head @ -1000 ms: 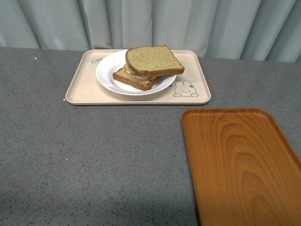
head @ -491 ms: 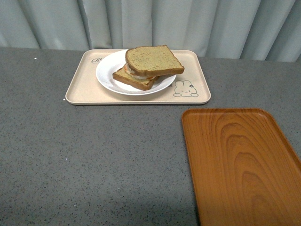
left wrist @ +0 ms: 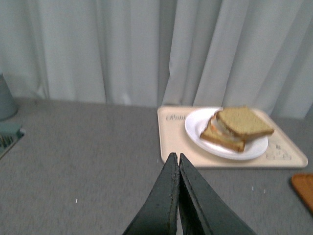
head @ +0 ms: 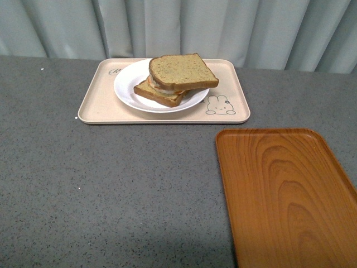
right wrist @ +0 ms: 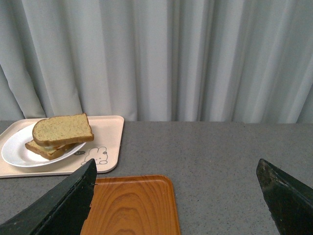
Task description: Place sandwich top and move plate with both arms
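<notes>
sandwich top [head: 182,72] covers filling | left end effector [left wrist: 178,164] pressed closed | right end effector [right wrist: 176,196] spread wide, tips cropped

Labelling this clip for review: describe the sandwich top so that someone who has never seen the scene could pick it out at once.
Find the beige rabbit-print tray at the far side of the grey table, in front of the curtain. On it sits a round white plate holding a stacked sandwich. The sandwich top is the uppermost slice: plain, tan-brown and speckled, with a darker crust, lying skewed over the slice beneath.

R fingers [right wrist: 274,205] spread; sandwich top [right wrist: 62,129] stacked on plate [right wrist: 14,152].
</notes>
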`<state>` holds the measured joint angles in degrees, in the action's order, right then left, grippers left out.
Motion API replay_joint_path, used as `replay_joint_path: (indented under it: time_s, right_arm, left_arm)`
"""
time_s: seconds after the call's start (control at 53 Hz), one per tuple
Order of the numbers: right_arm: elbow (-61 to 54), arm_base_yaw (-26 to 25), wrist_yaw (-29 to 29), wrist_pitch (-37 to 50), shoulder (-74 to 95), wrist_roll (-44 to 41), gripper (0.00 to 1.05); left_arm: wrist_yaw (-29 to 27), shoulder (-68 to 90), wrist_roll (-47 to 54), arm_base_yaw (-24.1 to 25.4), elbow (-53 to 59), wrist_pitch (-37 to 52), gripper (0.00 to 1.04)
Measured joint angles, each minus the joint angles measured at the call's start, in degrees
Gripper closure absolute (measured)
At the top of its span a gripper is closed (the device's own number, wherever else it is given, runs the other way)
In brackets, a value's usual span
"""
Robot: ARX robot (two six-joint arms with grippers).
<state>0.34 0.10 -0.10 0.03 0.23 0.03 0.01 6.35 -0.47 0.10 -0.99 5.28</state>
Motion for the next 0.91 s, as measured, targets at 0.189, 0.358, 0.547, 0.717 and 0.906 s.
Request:
replay_joint_path:
  time_s: [0.189,0.358,0.547,0.717,0.906]
  right_arm:
    - [0.0,0.0,0.0,0.0,0.0,0.0,0.09]
    - [0.0,0.0,0.0,0.0,0.0,0.0,0.09]
    - [0.0,0.0,0.0,0.0,0.0,0.0,0.09]
    - [0.0,0.0,0.0,0.0,0.0,0.0,0.09]
    - [0.0,0.0,0.0,0.0,0.0,0.0,0.09]
  left_arm:
    - [0.0,-6.0,0.0,0.0,0.0,-5.0,1.01]
    - [0.0,-6.0,0.0,0.0,0.0,-5.2,0.98]
    - [0.0,-6.1,0.0,0.0,0.0,-5.2,0.64]
    - [0.0,-6.1,0.0,0.0,0.0,-5.2,0.31]
    - [0.0,-6.1,0.1,0.0,0.0,-5.2,0.05]
